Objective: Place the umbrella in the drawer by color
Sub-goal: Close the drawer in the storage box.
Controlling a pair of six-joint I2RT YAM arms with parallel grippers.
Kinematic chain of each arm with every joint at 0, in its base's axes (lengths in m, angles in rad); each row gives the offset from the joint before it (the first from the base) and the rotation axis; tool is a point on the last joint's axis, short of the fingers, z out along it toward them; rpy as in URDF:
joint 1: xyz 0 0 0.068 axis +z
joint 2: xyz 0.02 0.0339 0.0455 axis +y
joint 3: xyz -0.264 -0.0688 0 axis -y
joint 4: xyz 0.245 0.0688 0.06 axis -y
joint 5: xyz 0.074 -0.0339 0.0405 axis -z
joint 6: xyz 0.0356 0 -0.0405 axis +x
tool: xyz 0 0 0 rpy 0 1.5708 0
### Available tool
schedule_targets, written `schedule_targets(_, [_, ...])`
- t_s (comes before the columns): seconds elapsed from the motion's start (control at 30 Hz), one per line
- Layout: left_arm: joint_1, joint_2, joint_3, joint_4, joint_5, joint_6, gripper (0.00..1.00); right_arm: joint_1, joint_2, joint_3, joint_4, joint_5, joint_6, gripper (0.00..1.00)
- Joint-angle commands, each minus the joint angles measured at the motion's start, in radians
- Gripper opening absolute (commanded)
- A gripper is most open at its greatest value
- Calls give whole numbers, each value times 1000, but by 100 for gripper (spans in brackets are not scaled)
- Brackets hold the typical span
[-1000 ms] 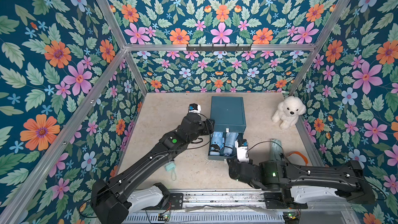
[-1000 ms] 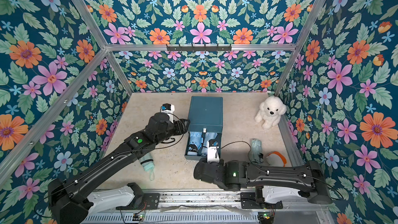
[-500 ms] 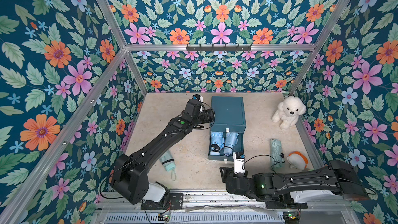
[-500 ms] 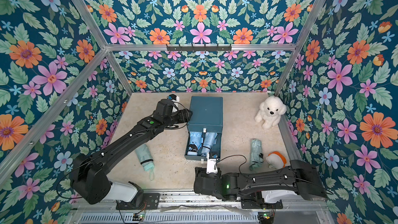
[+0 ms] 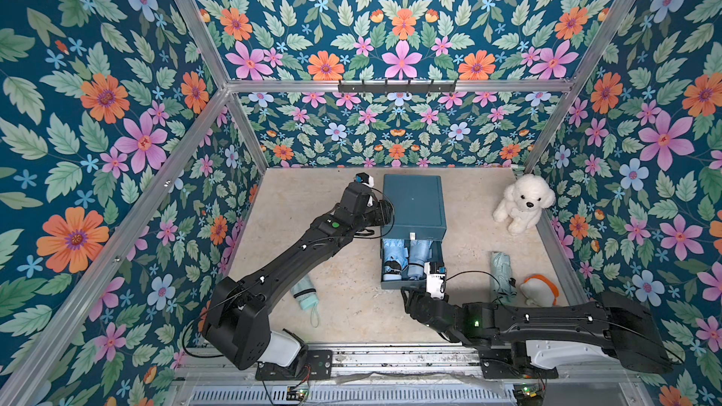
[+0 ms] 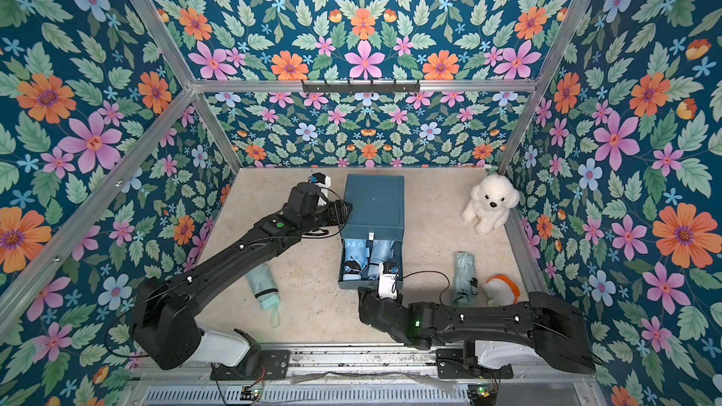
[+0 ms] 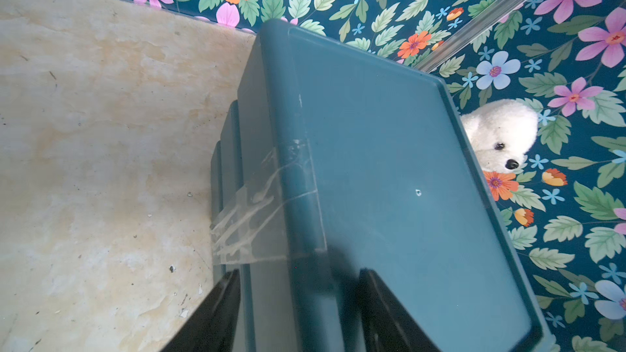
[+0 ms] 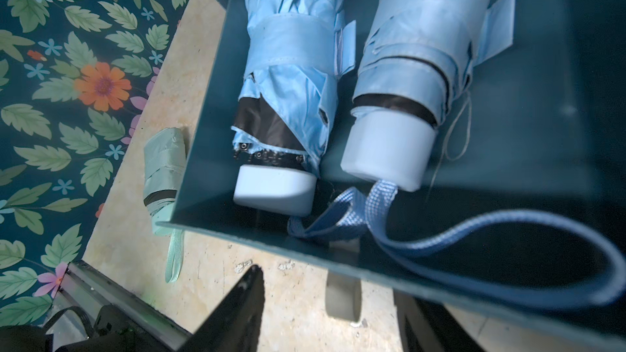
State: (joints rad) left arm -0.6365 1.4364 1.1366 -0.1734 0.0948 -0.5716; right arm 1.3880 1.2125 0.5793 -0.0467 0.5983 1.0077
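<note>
Mint umbrella [image 5: 302, 291] lower left of the drawer [image 5: 392, 285]. Right gripper [image 5: 410, 295], open, has neared its front; left gripper [image 7: 298, 275] straddles the cabinet [image 5: 414, 201], grip unclear.

The drawer unit [image 5: 414, 201] stands mid-table [image 5: 312, 205] toward the rear edge, its open drawer [image 5: 392, 285] extended frontward holding two folded umbrellas [image 5: 394, 253] side by side, with a plush dog [image 5: 521, 203] in the right rear corner, a third umbrella [image 5: 501, 277] just beside a small toy [image 5: 537, 290] near the right edge, and a fourth umbrella [image 5: 302, 292] near the left edge.
</note>
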Motion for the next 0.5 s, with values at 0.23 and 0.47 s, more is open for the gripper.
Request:
schedule_targets(0.23, [-14, -48, -61, -132, -32, 47, 56, -89, -58, -84, 272, 11, -214, 62])
schedule_targets(0.47, [-14, -34, -67, -125, -25, 67, 52, -224, 9, -114, 531, -109, -349, 62])
